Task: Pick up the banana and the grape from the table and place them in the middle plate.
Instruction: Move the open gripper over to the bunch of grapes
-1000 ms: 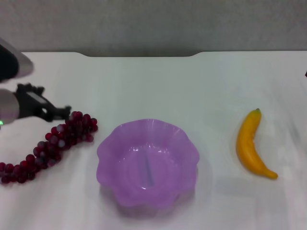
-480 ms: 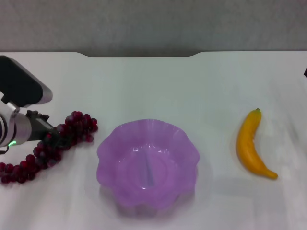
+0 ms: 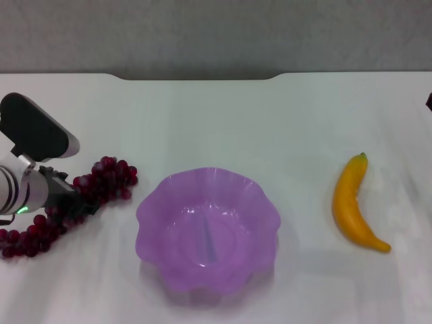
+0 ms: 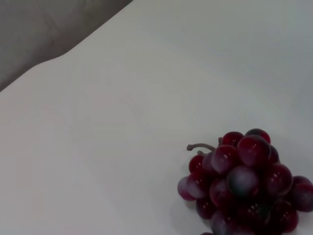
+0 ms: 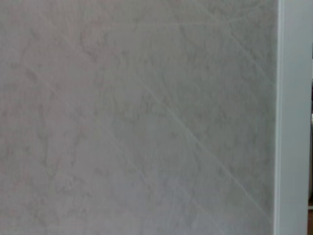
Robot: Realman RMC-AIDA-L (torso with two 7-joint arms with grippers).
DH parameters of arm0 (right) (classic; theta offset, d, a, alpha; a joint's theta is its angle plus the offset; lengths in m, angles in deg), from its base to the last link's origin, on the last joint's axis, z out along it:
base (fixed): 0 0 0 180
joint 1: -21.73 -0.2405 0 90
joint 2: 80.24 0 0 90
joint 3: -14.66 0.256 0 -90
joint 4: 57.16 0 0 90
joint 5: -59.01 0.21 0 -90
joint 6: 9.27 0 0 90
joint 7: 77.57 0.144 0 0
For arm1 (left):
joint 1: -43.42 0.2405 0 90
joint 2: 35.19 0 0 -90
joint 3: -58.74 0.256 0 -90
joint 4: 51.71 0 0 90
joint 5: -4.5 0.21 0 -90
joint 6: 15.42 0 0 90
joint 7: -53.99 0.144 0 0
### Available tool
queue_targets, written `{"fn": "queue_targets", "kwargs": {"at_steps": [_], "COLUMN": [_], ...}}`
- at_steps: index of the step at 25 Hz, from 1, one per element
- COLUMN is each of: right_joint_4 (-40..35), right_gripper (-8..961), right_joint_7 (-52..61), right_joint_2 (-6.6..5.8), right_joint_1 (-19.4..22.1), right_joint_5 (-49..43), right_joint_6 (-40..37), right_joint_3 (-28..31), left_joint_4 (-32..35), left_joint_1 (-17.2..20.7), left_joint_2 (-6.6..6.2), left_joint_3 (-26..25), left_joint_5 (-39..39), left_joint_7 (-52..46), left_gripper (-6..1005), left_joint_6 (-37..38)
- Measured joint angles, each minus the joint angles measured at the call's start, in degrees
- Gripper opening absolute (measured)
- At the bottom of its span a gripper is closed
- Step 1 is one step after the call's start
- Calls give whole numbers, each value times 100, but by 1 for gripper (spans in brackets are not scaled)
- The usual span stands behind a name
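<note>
The grape [image 3: 108, 179] bunch lies on the table [image 3: 223, 121] at the left, running from the front left edge toward the middle plate [image 3: 152, 209]. My left gripper [image 3: 75, 201] is down on the middle of the bunch. The left wrist view shows the bunch's thick end [image 4: 244, 181] with its short stem. The purple scalloped plate is empty, at the front centre. The banana [image 3: 352, 202] lies on the table at the right, stem pointing away from me. My right gripper is out of view; only a dark bit of that arm [image 3: 429, 101] shows at the right edge.
The table's far edge has a rounded notch [image 3: 196, 76]. The right wrist view shows only grey floor and a white edge [image 5: 293, 117].
My left arm has moved down, from beside the bunch's far end onto its middle. The grapes, plate and banana have not moved.
</note>
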Motion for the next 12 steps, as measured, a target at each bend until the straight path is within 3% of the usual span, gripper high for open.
{"fn": "queue_targets", "kwargs": {"at_steps": [12], "right_joint_4": [-2], "right_gripper": [890], "right_joint_7": [0], "right_joint_2": [0], "right_joint_1": [11], "right_joint_5": [-7], "right_joint_6": [-42], "right_joint_3": [0], "left_joint_4": [297], "left_joint_1": [-153], "left_joint_2": [-5], "left_joint_3": [-49], "left_joint_5": [93], "left_joint_7": [-38], "left_gripper": [843], "left_joint_6": [-35]}}
